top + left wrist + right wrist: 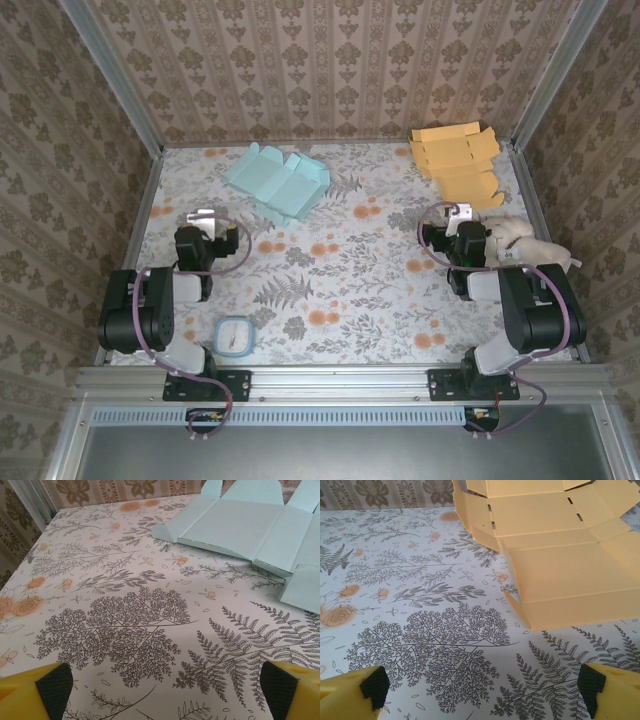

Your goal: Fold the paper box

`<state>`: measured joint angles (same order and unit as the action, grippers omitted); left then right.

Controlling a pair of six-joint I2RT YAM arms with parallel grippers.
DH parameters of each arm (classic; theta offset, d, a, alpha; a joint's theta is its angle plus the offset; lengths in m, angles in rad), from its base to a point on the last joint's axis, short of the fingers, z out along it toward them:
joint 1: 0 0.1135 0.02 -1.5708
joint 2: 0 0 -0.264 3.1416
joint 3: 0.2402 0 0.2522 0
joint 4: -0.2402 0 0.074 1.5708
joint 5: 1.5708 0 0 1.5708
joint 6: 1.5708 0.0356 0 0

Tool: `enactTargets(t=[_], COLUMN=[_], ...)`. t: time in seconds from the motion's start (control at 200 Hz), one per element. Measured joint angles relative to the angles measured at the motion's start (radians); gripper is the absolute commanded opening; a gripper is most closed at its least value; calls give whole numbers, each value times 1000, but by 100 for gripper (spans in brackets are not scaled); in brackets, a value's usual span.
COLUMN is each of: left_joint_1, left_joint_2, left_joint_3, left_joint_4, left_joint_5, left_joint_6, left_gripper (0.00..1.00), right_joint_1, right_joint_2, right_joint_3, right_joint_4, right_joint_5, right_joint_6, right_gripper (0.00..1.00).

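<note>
A light blue paper box (278, 182) lies unfolded and flat at the back left of the floral table; in the left wrist view this blue box (250, 525) lies ahead and to the right. An orange paper box (458, 160), also unfolded, lies at the back right, and in the right wrist view the orange box (560, 555) lies just ahead. My left gripper (205, 220) (165, 690) hovers open short of the blue box, with nothing between its yellow fingers (52, 685). My right gripper (460, 212) (482, 687) hovers open short of the orange box, its pads (592, 687) wide apart.
A small blue-rimmed dish (235, 335) sits near the front edge by the left arm's base. A pale cloth-like bundle (535, 248) lies beside the right arm. Metal frame rails (150, 200) and wallpapered walls close in the table on three sides.
</note>
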<state>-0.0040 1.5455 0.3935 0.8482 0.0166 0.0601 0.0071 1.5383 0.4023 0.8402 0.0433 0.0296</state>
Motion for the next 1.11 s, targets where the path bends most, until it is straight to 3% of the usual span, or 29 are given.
enactTargets(t=[0.375, 0.51, 0.68, 0.825, 0.985, 1.105], left_joint_1=[-2, -20, -47, -61, -48, -48], left_joint_2=[-8, -83, -187, -286, -406, -394], left_joint_3=[10, 35, 70, 155, 251, 366], left_joint_4=[-32, -130, -220, -436, -614, -793], left_joint_5=[-7, -116, -285, -397, -376, -338], left_joint_6=[-1, -26, -62, -208, -378, -492], left_gripper=[100, 100, 100, 100, 100, 100], right_joint_1=[-1, 10, 24, 39, 95, 194], right_joint_2=[0, -65, -183, -277, -410, -504], right_joint_3=[0, 11, 116, 135, 152, 206], right_joint_4=[-3, -100, -305, -393, -551, -679], right_joint_5=[0, 10, 117, 166, 220, 285], right_joint_6=[0, 2, 69, 122, 177, 204], right_gripper=[100, 100, 100, 100, 100, 100])
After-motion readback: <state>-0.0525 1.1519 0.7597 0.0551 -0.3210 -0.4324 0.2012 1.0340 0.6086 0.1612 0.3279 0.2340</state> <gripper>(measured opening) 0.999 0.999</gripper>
